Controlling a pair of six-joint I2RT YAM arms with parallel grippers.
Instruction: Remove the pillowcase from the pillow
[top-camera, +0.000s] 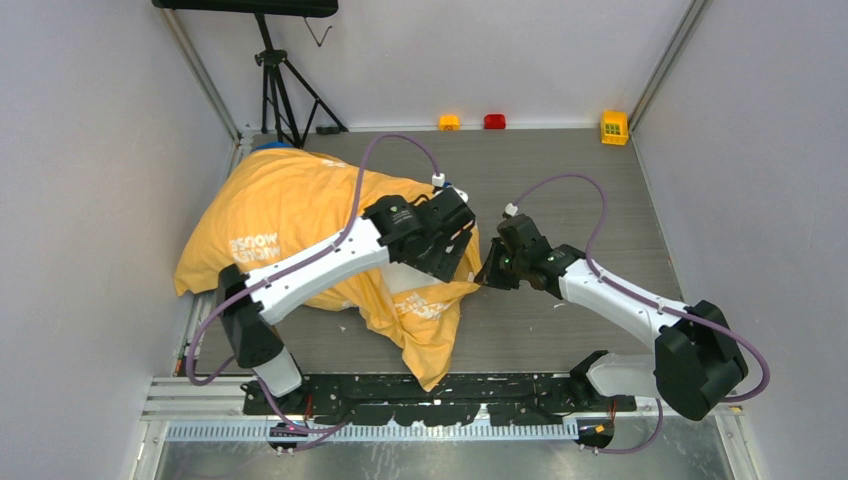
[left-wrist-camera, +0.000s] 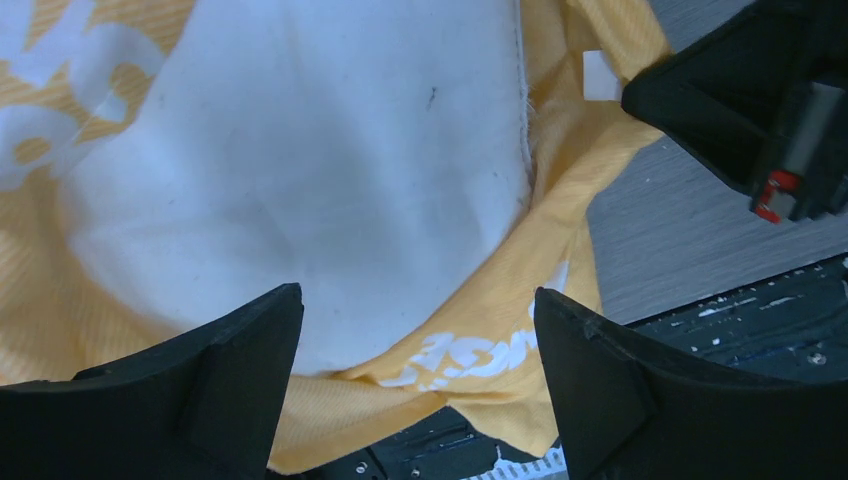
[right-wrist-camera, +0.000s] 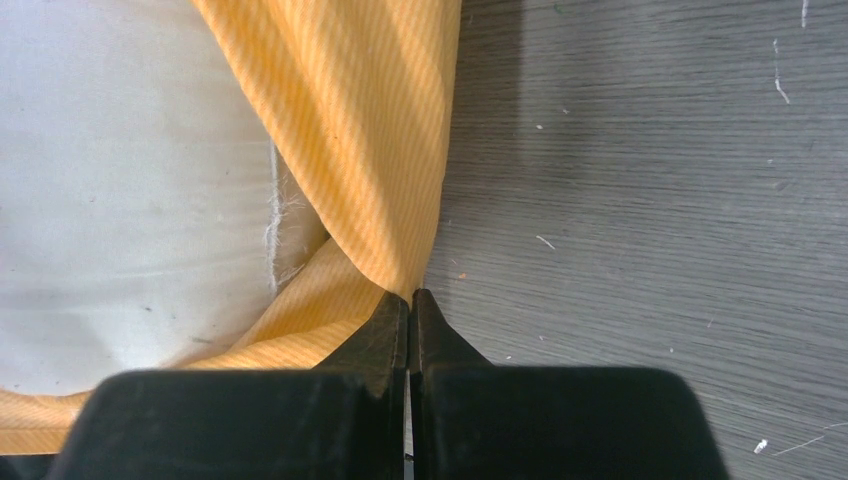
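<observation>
Right gripper (right-wrist-camera: 410, 300) is pinched tight on a fold of the pillowcase (top-camera: 290, 200) at its right-hand edge, the two black fingers pressed together with the orange-yellow cloth rising from between them. Left gripper (left-wrist-camera: 418, 330) stands with its jaws spread wide above the uncovered end of the pillow (left-wrist-camera: 300, 180), holding nothing; whether it touches the cloth cannot be told. The two grippers sit near each other at the middle of the table (top-camera: 580, 170). Grey wood-grain surface runs from the right gripper to the right wall and back to three small blocks (top-camera: 494, 121) at the far edge. The pillowcase bundle fills the left half, lying up against the left edge, and its near corner droops onto the black base rail (top-camera: 520, 385). Its fabric is finely striped, creased, with white lettering; the pillow shows plain white with a stitched seam and small dark specks, most of it inside the case.
</observation>
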